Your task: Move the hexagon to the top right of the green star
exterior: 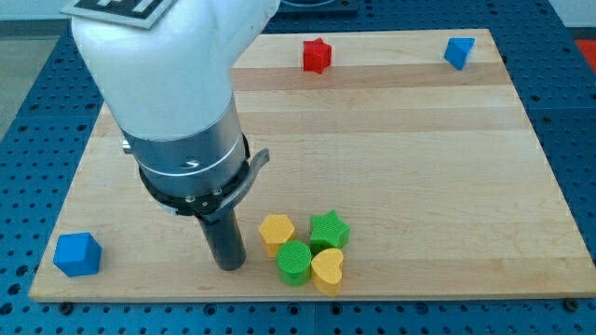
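A yellow hexagon (276, 232) lies near the view's bottom, just left of a green star (329, 230) and touching or nearly touching it. A green cylinder (294, 261) sits below them, and a yellow heart (328, 269) is at its right. My tip (228, 264) rests on the board to the left of the yellow hexagon, a short gap away and slightly lower in the view. The arm's white and grey body covers the board's upper left.
A red star (317, 55) lies near the view's top centre. A blue block (458, 52) sits at the top right. A blue cube (76, 254) sits at the bottom left corner of the wooden board (419, 167).
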`<state>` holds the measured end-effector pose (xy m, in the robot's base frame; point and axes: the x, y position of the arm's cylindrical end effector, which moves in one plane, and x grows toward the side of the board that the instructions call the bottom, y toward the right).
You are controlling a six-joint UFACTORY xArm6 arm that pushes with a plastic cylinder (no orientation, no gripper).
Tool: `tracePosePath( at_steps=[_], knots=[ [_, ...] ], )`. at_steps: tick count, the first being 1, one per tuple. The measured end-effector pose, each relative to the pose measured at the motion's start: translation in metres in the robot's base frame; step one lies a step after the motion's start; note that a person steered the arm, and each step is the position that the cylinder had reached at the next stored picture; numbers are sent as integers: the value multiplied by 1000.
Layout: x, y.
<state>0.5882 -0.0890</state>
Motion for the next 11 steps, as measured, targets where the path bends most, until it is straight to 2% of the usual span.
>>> tracePosePath(
  at_steps=[3, 4, 6, 8, 9, 10, 11],
  knots=[
    [3, 8],
    [-14, 43],
    [-104, 130],
    [-104, 114],
    [-140, 104],
    [-188, 123],
    [-216, 172]
  ],
)
